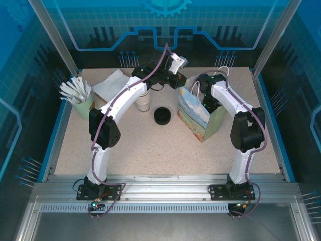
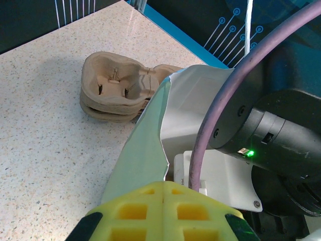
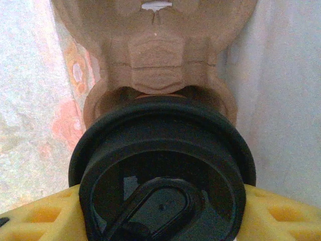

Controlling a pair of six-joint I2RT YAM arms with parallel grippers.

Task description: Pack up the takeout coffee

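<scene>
Right wrist: takeout coffee (image 3: pixel 163 170) against pulp carrier (image 3: pixel 160 65) w/ bag (image 3: pixel 281 100) both sides.

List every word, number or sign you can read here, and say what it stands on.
No readable words or numbers.
paper bag: a landscape picture, no lettering.
takeout coffee: moulded shapes on its black lid, no legible letters.
back panel: a gear symbol, no text.

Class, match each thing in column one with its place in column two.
Column one: 1 takeout coffee; 2 paper bag; 3 loose black lids; 4 white sticks.
Column two: a in the green cup; b on the table beside the white cups; c gripped by the right end effector; d rim pinched by the left end effector.
Pairs: 1-c; 2-d; 3-b; 4-a.
</scene>
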